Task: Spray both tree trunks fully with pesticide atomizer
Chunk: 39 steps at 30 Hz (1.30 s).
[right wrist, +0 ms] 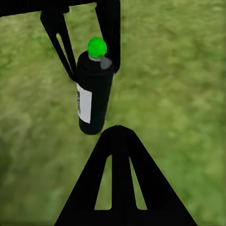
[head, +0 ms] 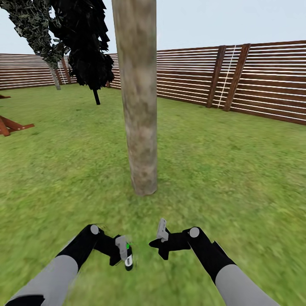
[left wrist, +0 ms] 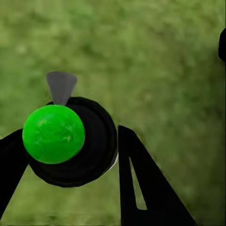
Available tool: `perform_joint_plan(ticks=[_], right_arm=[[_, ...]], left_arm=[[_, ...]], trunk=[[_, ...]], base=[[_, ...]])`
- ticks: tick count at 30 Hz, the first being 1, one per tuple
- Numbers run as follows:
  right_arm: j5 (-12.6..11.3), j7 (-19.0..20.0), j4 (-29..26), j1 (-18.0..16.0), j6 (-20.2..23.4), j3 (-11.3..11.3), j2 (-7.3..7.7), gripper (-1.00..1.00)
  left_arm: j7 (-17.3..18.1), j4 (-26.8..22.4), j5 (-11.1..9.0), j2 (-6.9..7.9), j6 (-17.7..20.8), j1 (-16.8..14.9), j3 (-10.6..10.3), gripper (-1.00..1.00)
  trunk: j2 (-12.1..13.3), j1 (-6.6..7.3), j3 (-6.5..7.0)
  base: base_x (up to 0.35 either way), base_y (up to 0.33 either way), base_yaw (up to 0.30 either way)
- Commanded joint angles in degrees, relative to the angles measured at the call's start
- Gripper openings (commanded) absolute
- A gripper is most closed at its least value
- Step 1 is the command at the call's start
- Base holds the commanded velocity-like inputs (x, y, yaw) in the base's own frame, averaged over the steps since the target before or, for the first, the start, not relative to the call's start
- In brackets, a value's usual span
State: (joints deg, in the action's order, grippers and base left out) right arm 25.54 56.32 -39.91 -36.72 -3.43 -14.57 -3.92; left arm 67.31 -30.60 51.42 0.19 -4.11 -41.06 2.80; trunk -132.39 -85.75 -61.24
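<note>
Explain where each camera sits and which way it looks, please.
Head view: up on the head, facing forward and down at the tree trunk; both arms show.
Left wrist view: by the left pincer, looking down onto the spray bottle.
Right wrist view: by the right pincer, facing the same bottle from beside it.
All three show grass.

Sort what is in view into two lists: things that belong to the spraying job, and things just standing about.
Job:
- thick pale beige-grey mottled tree trunk
- black cylindrical atomizer with green round cap, held in the left gripper
- green grass floor
- right gripper

Standing about:
- brown horizontal-slat wooden fence
- dark ragged-leaf small tree
- reddish wooden frame
</note>
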Motion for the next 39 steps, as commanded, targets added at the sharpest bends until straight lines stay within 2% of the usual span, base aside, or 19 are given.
perform_joint_plan(ticks=[1, 3, 9, 11, 14, 16, 17, 18, 21, 22, 23, 25, 27, 28, 31, 32, 34, 36, 39], right_arm=[[0.59, 0.10, 0.00, -0.02, -0.35, 0.07, 0.02, -1.00], [0.62, 0.10, 0.07, -0.02, -0.35, 0.08, 0.07, -1.00], [0.81, 0.10, 0.53, -0.02, -0.35, 0.16, 0.54, -1.00], [0.87, 0.05, 0.68, -0.02, -0.35, 0.19, 0.78, -1.00], [0.81, -0.53, 2.30, -0.02, -0.41, 0.50, 2.19, -1.00], [0.71, -4.87, 4.94, 0.00, -0.43, 0.63, 4.11, -1.00], [0.72, -9.38, 7.02, 0.03, -0.44, 0.61, 4.83, -1.00], [0.61, -17.29, 11.97, 0.11, -0.52, 0.60, 5.38, -1.00], [0.17, -35.87, 24.71, 0.17, -2.75, 0.67, 5.65, -1.00], [-0.56, -41.34, 27.41, 0.21, -4.37, 0.67, 5.66, 1.00], [-2.61, -46.35, 29.61, 0.22, -5.94, 0.68, 5.67, 1.00], [-10.61, -54.76, 32.07, 0.26, -7.58, 0.68, 5.69, 1.00], [-19.05, -59.50, 32.80, 0.31, -8.08, 0.68, 5.80, 1.00], [-21.98, -60.76, 32.93, 0.43, -8.21, 0.68, 5.83, 1.00], [-26.56, -65.48, 33.03, 2.01, -8.97, 0.68, 6.69, 1.00], [-28.74, -68.12, 33.04, 3.43, -11.06, 0.68, 7.27, 1.00], [-32.23, -70.95, 33.10, 5.34, -15.95, 0.68, 8.37, 1.00], [-34.08, -71.97, 33.08, 7.31, -20.06, 0.61, 9.42, 1.00], [-34.51, -72.21, 33.12, 7.90, -21.10, 0.60, 9.67, 1.00]], left_arm=[[0.24, -0.07, 0.35, 1.26, -0.45, 0.12, 0.32, -1.00], [0.32, -0.13, 0.39, 3.54, -0.45, 0.29, 0.29, -1.00], [0.34, -0.07, 0.61, 12.27, -0.55, 0.45, 0.28, -1.00], [0.26, 0.05, 0.55, 14.27, -0.72, 0.47, 0.42, -1.00], [-0.29, 0.47, 0.45, 15.53, -0.68, 0.53, 0.81, -1.00], [-2.18, 0.76, -0.03, 15.74, -0.47, 0.54, 1.90, -1.00], [-4.15, 0.89, -0.24, 15.74, -0.36, 0.54, 3.17, -1.00], [-7.45, 1.50, -0.50, 15.58, -0.22, 0.54, 5.55, -1.00], [-15.24, 6.49, -1.31, 14.94, -0.05, 0.54, 12.97, -1.00], [-17.88, 8.43, -1.98, 14.85, -0.03, 0.54, 15.36, -1.00], [-20.36, 10.39, -2.90, 14.80, -0.04, 0.54, 17.59, -1.00], [-25.29, 13.37, -5.24, 14.77, 0.14, 0.54, 21.83, -1.00], [-30.52, 14.67, -7.66, 14.69, 0.84, 0.54, 25.77, -1.00], [-32.83, 15.65, -8.46, 14.52, 2.02, 0.54, 27.04, -1.00], [-38.32, 17.37, -9.17, 13.46, 8.14, 0.54, 28.31, -1.00], [-40.58, 17.38, -9.20, 12.39, 11.08, 0.54, 28.46, -1.00], [-43.96, 17.09, -9.22, 10.67, 15.47, 0.54, 28.63, -1.00], [-46.90, 16.74, -9.23, 8.98, 18.55, 0.49, 28.59, -1.00], [-47.65, 16.65, -9.23, 7.96, 19.33, 0.25, 28.52, -1.00]], trunk=[[-0.02, 0.01, -0.05], [-0.02, 0.01, -0.05], [-0.02, 0.01, -0.05], [-0.02, 0.01, -0.05], [-0.02, 0.01, -0.05], [-0.02, 0.01, -0.05], [-0.02, 0.01, -0.05], [-0.02, 0.01, -0.05], [-0.02, 0.01, -0.05], [-0.02, 0.01, -0.05], [-0.02, 0.01, -0.05], [-0.02, 0.01, -0.05], [-0.02, 0.01, -0.05], [-0.02, 0.01, -0.05], [-0.02, 0.01, -0.05], [-0.02, 0.01, -0.05], [-0.02, 0.01, -0.05], [-0.02, 0.01, -0.05], [-0.02, 0.01, -0.05]], base=[[0.000, 0.000, 0.000], [0.000, 0.000, 0.000], [0.000, 0.000, 0.000], [0.000, 0.000, 0.000], [0.000, 0.000, 0.000], [0.000, 0.000, 0.000], [0.000, 0.000, 0.000], [0.000, 0.000, 0.000], [0.000, 0.000, 0.000], [0.000, 0.000, 0.000], [0.000, 0.000, 0.000], [0.000, 0.000, 0.000], [0.000, 0.000, 0.000], [0.000, 0.000, 0.000], [0.000, 0.000, 0.000], [0.000, 0.000, 0.000], [0.000, 0.000, 0.000], [0.000, 0.000, 0.000], [0.006, 0.000, 0.000]])
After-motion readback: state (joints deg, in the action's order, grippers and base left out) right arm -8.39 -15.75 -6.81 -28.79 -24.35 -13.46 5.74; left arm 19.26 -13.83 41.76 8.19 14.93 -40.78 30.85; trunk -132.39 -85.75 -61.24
